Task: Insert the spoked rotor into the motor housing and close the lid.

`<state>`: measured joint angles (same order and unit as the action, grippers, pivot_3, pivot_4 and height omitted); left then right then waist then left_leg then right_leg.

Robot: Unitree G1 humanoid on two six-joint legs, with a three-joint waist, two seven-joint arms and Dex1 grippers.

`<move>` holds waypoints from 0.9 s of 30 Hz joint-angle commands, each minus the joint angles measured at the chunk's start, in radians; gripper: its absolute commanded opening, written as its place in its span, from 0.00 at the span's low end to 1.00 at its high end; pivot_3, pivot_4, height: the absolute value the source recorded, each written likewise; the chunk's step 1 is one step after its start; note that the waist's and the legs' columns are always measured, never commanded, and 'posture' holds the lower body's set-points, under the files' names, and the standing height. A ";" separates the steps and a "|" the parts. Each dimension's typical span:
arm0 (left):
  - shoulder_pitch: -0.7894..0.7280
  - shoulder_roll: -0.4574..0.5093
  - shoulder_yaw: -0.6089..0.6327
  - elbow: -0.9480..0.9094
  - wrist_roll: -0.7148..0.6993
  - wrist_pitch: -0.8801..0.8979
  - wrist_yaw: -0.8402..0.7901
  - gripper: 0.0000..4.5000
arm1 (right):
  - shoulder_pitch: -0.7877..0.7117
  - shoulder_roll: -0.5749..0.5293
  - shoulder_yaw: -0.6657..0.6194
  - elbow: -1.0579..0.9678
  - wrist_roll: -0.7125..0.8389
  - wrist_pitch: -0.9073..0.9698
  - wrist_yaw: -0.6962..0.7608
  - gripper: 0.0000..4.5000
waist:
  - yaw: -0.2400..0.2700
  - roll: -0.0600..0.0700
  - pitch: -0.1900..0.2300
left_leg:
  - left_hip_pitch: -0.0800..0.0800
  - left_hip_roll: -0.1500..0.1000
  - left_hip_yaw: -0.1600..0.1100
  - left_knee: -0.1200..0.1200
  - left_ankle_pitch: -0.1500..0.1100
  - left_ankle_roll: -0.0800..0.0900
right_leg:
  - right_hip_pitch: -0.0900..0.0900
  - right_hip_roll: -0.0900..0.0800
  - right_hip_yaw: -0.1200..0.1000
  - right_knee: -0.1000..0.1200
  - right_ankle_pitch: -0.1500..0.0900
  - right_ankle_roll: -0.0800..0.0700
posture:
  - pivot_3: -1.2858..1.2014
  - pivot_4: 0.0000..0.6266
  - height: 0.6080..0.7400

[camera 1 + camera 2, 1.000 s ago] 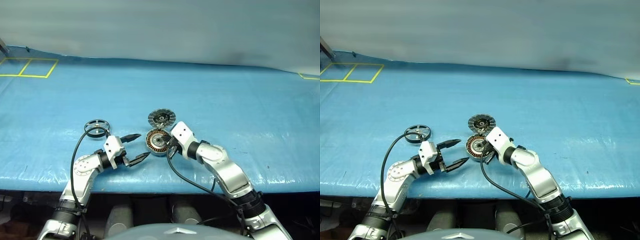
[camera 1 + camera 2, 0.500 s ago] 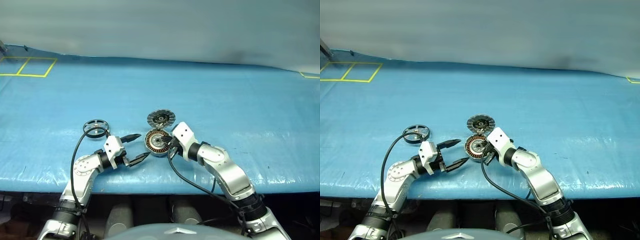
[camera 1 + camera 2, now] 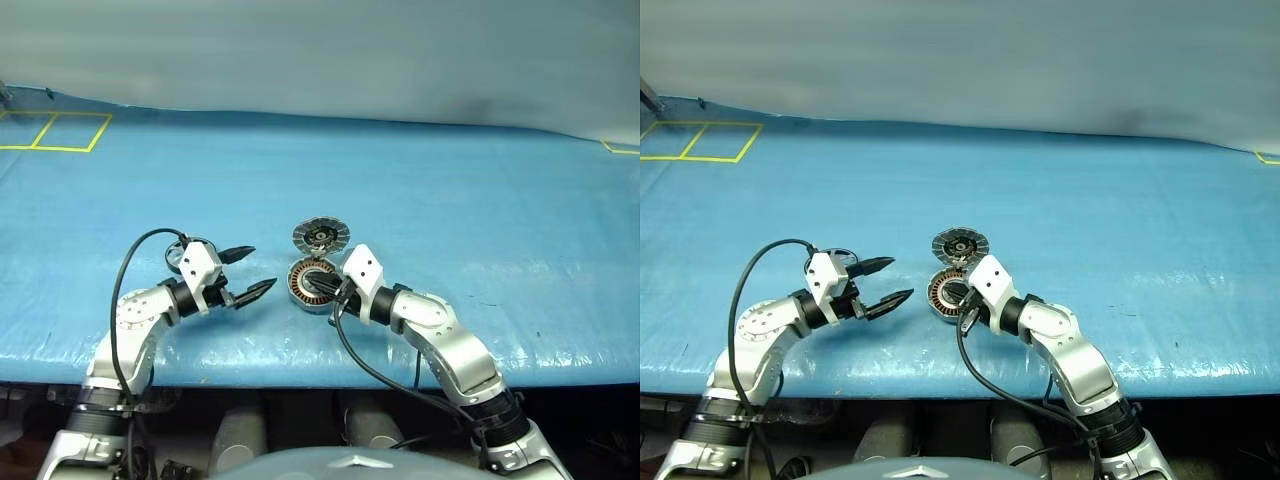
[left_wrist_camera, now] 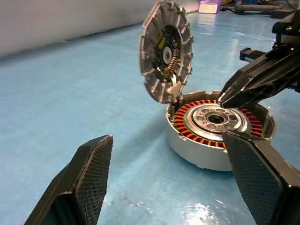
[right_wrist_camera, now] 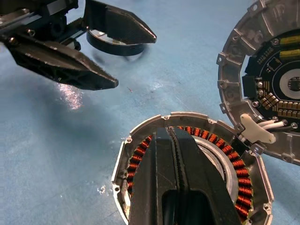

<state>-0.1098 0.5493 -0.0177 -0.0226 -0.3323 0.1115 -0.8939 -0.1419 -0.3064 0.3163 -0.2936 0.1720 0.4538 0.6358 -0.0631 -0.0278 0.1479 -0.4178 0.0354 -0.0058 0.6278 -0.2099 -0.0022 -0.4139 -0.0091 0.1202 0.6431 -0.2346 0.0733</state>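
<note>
Blue desk [image 3: 450, 200] with the motor housing [image 3: 312, 285] mid-front, lid [image 3: 321, 237] flipped up behind it, right pincer [image 5: 176, 154] pressed together over its windings – could scrape the copper – left pincer [image 3: 245, 271] spread wide beside the spoked rotor [image 5: 112, 44].

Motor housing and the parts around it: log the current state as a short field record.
surface: blue table
motor housing: flat on the table, copper winding ring and silver hub exposed
lid: hinged open, standing up at the housing's far edge
spoked rotor: on the table beyond the left gripper, not yet in the housing
left gripper: open, holding nothing, to the left of the housing
right gripper: shut, tips over the housing's winding ring; contact cannot be told
</note>
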 commanded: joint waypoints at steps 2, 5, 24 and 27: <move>-0.034 0.055 0.030 -0.087 0.002 0.102 0.028 0.91 | 0.005 0.002 -0.003 -0.015 0.010 -0.040 0.008 0.01 | -0.001 0.001 0.001 | 0.000 0.000 0.000 0.000 0.000 0.000 | 0.000 0.000 0.000 0.000 0.000 0.000 | 0.52 0.24 1.00; -0.053 0.113 0.039 -0.131 -0.006 0.190 0.020 0.91 | 0.009 0.001 -0.001 -0.009 0.005 -0.048 0.006 0.01 | -0.001 0.001 0.002 | 0.000 0.000 0.000 0.000 0.000 0.000 | 0.000 0.000 0.000 0.000 0.000 0.000 | 0.52 0.24 1.00; -0.476 0.619 -0.245 -0.003 0.369 0.199 -0.372 0.91 | 0.017 -0.024 0.000 -0.031 0.022 -0.080 0.046 0.01 | 0.003 -0.004 0.015 | -0.002 0.000 0.000 0.001 0.000 -0.001 | -0.002 0.001 -0.001 0.001 0.000 -0.001 | 0.52 0.24 1.00; -0.578 0.616 -0.306 0.049 0.450 0.145 -0.437 0.91 | 0.019 -0.045 0.003 -0.052 0.031 -0.060 0.063 0.01 | 0.004 -0.004 0.016 | -0.003 0.000 0.000 0.001 0.000 -0.001 | -0.003 0.001 -0.001 0.001 0.000 -0.001 | 0.52 0.24 1.00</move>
<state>-0.6495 1.1506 -0.3112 0.0127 0.0718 0.2939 -1.2951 -0.1200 -0.3451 0.3346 -0.2906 0.1842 0.3870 0.6839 -0.0594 -0.0313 0.1636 -0.4210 0.0357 -0.0058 0.6285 -0.2098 -0.0031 -0.4167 -0.0079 0.1189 0.6442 -0.2349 0.0726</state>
